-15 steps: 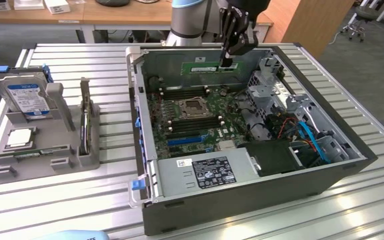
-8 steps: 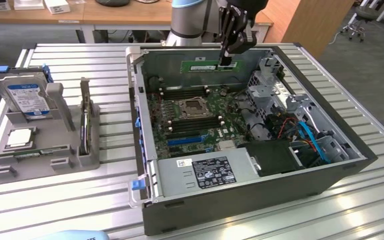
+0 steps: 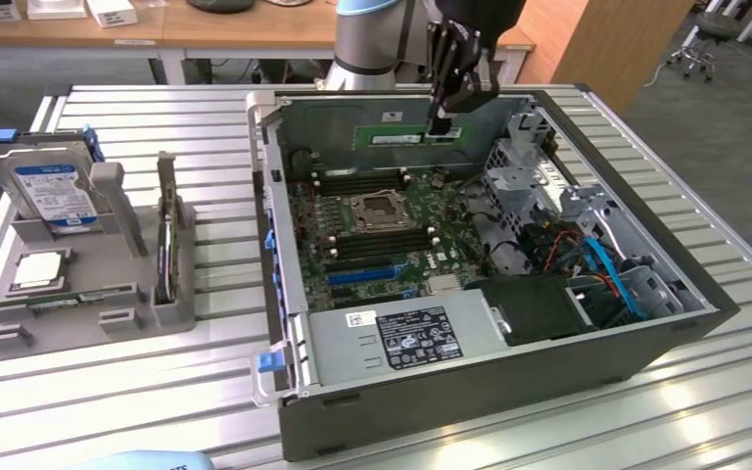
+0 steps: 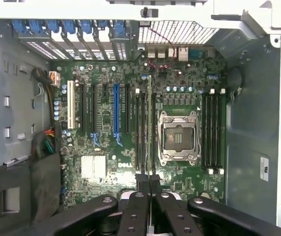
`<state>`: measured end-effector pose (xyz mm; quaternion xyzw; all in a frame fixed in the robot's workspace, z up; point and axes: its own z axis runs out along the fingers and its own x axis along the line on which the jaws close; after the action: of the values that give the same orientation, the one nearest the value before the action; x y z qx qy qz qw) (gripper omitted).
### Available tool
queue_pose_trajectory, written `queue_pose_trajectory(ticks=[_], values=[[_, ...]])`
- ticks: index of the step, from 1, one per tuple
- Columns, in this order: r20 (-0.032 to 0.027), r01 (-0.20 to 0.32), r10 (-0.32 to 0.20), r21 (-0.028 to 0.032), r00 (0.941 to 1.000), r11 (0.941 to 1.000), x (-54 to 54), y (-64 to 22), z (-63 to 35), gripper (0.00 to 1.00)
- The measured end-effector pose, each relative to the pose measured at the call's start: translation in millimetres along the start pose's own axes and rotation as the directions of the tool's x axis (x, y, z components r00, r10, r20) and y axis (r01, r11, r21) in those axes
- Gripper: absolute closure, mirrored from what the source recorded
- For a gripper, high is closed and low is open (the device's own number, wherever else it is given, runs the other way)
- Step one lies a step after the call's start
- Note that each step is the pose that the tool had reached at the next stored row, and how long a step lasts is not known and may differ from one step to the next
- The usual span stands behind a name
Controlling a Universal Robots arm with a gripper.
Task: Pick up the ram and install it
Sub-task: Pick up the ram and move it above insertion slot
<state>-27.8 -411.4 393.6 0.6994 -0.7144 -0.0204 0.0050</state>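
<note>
Clamping the ram (image 3: 409, 137) between black fingers (image 4: 139, 206) drawn almost fully together, the gripper (image 3: 442, 122) hangs over the open computer case (image 3: 481, 392), toward its far side. The ram, a thin green board, is held on edge with its long axis level. It runs from the exterior view's left to the exterior view's right, in line with the memory slots (image 3: 373, 242) below, and the grip falls near its end toward the exterior view's right. It is clear of the motherboard (image 3: 402, 264) and not seated in any slot.

In the wrist view the ram (image 4: 149, 123) appears edge-on, a hairline stretching away from the gripper (image 4: 149, 184) over the memory slots (image 4: 140, 128). These lie between the silver, square-framed processor socket (image 4: 179, 136) and a long blue expansion slot (image 4: 115, 113), with a finned silver heat sink (image 4: 93, 167) nearby.

The exterior view adds the ram's flat green face, a labelled metal power supply (image 3: 396, 338) at the case's near end, and blue cables (image 3: 611, 279) at the exterior view's right. Well apart, on the ribbed metal table (image 3: 115, 401) at the exterior view's left, a grey plastic tray (image 3: 121, 259) holds an upright hard drive (image 3: 47, 191) and a square silver chip (image 3: 39, 269).
</note>
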Motion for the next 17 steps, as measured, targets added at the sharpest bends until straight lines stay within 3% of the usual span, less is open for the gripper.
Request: queue_pose_trajectory(ticks=[17], values=[[0.0001,0.0,0.0,0.0001,1.0,1.0,0.6,-1.0,28.2,0.88]])
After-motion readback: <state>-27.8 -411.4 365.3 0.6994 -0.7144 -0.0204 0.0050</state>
